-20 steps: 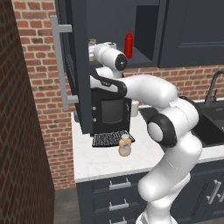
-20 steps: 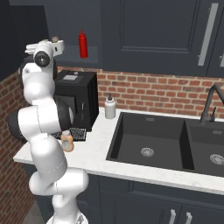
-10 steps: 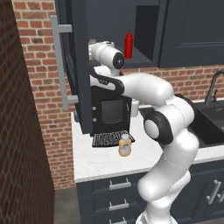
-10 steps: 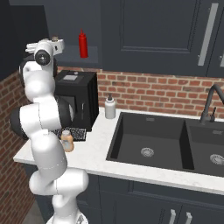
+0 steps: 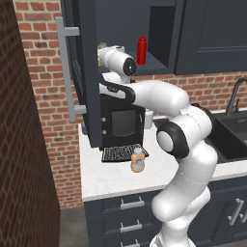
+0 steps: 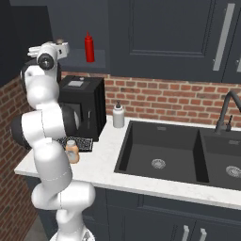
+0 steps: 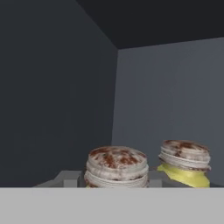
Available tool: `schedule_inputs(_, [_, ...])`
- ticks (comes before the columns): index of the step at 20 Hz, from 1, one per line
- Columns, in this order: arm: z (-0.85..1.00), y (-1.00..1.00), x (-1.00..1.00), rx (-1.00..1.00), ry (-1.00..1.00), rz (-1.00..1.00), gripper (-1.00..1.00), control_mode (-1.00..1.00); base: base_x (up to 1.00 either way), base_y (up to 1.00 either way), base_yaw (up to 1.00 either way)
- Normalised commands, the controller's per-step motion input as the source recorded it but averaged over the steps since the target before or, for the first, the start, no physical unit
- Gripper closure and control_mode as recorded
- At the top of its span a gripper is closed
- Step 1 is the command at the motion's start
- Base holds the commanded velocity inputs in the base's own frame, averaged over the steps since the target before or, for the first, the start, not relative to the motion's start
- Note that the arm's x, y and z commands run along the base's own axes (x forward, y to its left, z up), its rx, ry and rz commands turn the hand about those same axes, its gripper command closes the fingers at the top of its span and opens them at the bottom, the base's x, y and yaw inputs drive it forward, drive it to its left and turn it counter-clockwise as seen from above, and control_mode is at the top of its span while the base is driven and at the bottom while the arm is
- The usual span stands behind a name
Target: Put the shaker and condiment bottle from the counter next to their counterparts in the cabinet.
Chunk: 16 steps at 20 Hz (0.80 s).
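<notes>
1. Inside the cabinet (image 5: 87,72), my claw (image 7: 116,186) brackets the shaker (image 7: 116,168); I cannot tell whether it grips.
2. Its counterpart (image 7: 184,168) stands just right.
3. Next: the condiment bottle (image 5: 138,159), waiting on the table (image 5: 116,176).

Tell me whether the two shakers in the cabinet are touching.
Apart. The hand view shows dark cabinet wall between the nearer shaker and its counterpart.
</notes>
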Motion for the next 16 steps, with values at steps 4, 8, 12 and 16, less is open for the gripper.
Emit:
schedule_inputs(4, [-0.07, 0.0, 0.0, 0.0, 0.0, 0.0, -1.0, -1.0, 0.0, 0.0, 0.0])
schedule_inputs(8, [-0.03, 0.0, 0.0, 0.01, 0.0, 0.0, -1.0, -1.0, 0.0, 0.0, 0.0])
schedule_inputs(12, [-0.02, 0.0, 0.0, 0.01, 0.0, 0.0, -1.0, -1.0, 0.0, 0.0, 0.0])
schedule_inputs(16, [0.0, 0.0, -0.13, 0.04, 0.0, 0.0, -1.0, -1.0, 0.0, 0.0, 0.0])
